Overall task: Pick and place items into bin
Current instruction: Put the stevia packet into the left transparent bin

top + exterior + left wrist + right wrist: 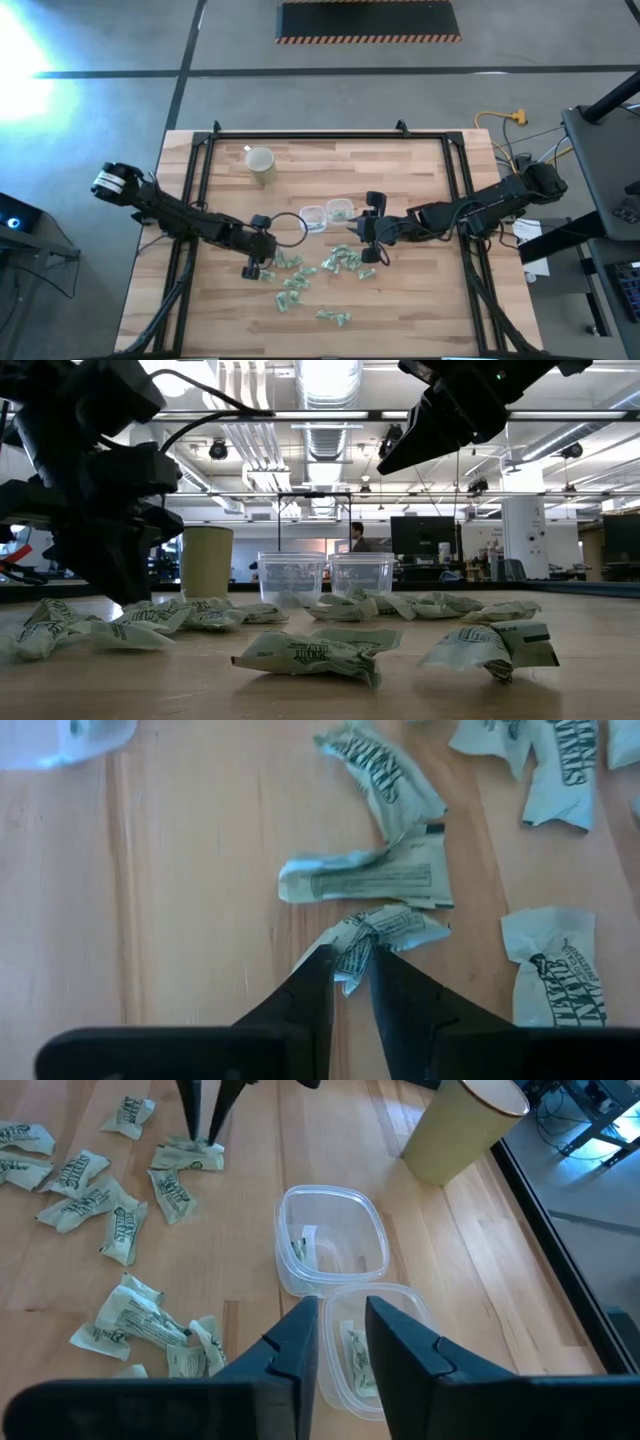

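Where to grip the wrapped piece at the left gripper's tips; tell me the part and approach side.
Take its crimped, twisted end, where the left gripper is about to pinch. Come from straight above: the wrapped piece lies flat on the table, and that bunched end stands proud enough to pinch.

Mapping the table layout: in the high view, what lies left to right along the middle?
left gripper → two clear plastic bins → right gripper
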Robot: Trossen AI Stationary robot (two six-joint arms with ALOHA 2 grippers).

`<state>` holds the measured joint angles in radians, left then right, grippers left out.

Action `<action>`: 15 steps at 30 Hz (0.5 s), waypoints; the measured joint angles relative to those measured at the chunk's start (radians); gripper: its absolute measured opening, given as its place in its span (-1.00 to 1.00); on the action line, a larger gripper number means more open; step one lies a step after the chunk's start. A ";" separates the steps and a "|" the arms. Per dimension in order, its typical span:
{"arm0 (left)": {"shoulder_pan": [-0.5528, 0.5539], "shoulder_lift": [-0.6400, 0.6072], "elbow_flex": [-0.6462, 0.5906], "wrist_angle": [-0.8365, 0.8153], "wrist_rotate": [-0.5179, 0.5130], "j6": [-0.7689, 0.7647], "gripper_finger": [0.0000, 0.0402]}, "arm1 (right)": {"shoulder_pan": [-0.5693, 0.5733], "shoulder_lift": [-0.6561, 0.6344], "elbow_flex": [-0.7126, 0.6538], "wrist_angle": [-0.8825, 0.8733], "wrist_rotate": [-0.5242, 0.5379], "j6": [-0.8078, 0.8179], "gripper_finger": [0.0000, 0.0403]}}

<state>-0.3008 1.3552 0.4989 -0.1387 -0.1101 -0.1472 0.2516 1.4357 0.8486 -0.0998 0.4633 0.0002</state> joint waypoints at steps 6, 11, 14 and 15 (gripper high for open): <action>0.000 0.000 -0.010 0.001 -0.023 -0.004 -0.76 | 0.000 0.000 0.000 0.000 0.000 0.000 -0.66; 0.000 0.000 -0.010 -0.001 -0.025 -0.004 -0.76 | 0.000 0.000 0.000 0.000 0.000 0.000 -0.66; 0.000 0.000 -0.010 -0.005 -0.026 -0.003 -0.76 | 0.000 0.000 0.000 0.000 0.000 0.000 -0.66; 0.000 0.001 -0.011 -0.006 -0.026 -0.003 -0.76 | 0.000 0.000 0.000 0.000 0.000 0.000 -0.66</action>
<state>-0.3008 1.3564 0.4877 -0.1444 -0.1360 -0.1505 0.2516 1.4357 0.8486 -0.1001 0.4629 0.0002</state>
